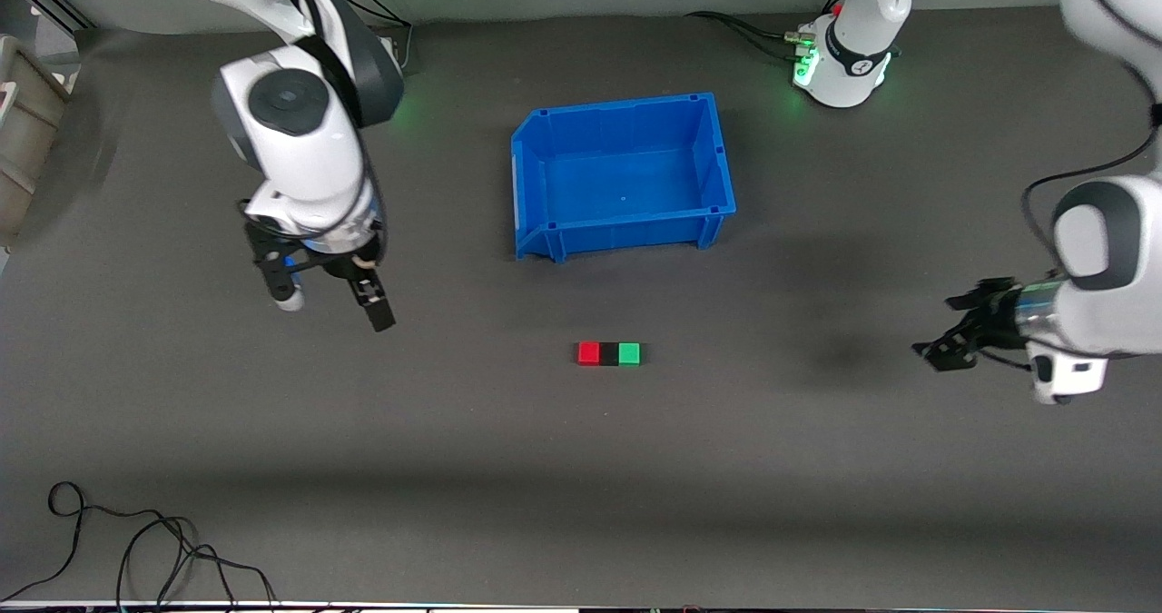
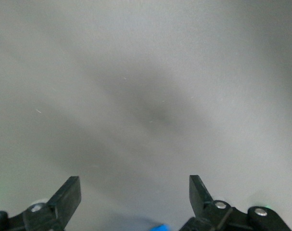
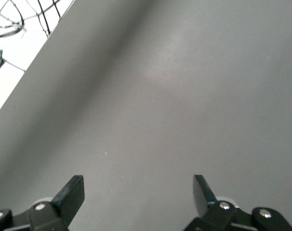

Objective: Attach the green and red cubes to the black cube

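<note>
Front view: red cube (image 1: 589, 352), black cube (image 1: 609, 353), green cube (image 1: 629, 352) touching in a row on table (image 1: 581, 468), nearer the camera than blue bin (image 1: 623, 173); right gripper (image 1: 332, 302) and left gripper (image 1: 944, 331) raised over bare table, well apart from the row. Left wrist view: left gripper's fingers (image 2: 67, 196) apart, empty. Right wrist view: right gripper's fingers (image 3: 70, 195) apart, empty.

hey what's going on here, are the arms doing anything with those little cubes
Nothing is being held at this moment. The red cube, black cube and green cube sit joined in a row on the table, black in the middle, nearer the front camera than the blue bin. The right gripper hangs open over the table toward its own end, and the left gripper is open over its end too. The joining looks done.
</note>
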